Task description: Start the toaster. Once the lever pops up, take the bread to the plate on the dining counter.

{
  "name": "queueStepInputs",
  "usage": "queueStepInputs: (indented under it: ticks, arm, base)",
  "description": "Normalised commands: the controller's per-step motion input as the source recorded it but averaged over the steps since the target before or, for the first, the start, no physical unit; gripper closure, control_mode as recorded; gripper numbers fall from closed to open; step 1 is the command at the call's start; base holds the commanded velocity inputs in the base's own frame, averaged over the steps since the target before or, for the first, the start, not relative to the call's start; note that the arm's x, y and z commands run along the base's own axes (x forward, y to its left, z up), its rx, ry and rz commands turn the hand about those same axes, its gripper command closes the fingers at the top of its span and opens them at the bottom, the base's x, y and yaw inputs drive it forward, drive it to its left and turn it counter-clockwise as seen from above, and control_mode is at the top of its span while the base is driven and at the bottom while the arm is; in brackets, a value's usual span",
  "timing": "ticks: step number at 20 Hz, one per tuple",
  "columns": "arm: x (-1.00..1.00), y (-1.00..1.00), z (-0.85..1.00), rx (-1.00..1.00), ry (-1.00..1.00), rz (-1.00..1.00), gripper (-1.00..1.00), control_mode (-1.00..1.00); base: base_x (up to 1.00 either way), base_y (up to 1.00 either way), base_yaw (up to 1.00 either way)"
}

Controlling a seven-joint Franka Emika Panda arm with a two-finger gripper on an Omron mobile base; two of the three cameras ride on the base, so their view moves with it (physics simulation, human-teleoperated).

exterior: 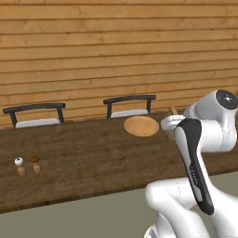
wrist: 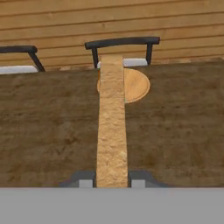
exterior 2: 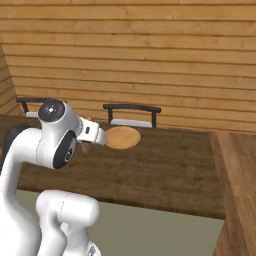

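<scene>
Holding the bread (wrist: 112,127) tight, the gripper (wrist: 112,181) hangs over the dining counter (wrist: 48,127). The plate (wrist: 136,84) waits at twelve o'clock. Only putting it down is left.

Flat round tan-orange plate (exterior 2: 123,137) sits on long dark brown wood-grain dining counter (exterior 2: 165,170), near its far edge. White arm's hand end (exterior 2: 92,133) just left of plate. Black-backed chair (exterior 2: 132,115) behind, wood-plank wall beyond.
</scene>
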Motion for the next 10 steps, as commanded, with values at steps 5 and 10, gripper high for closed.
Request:
queueStepInputs:
  ticks: [5, 10]
  arm:
    - [1.0, -0.23, -0.08, 0.11, 0.01, 0.13, 1.0, -1.0]
    - [0.92, 0.0, -0.16, 0.06, 0.03, 0.08, 1.0, -1.0]
  base:
    - [0.0, 0.0, 0.0]
    - [0.0, 0.0, 0.0]
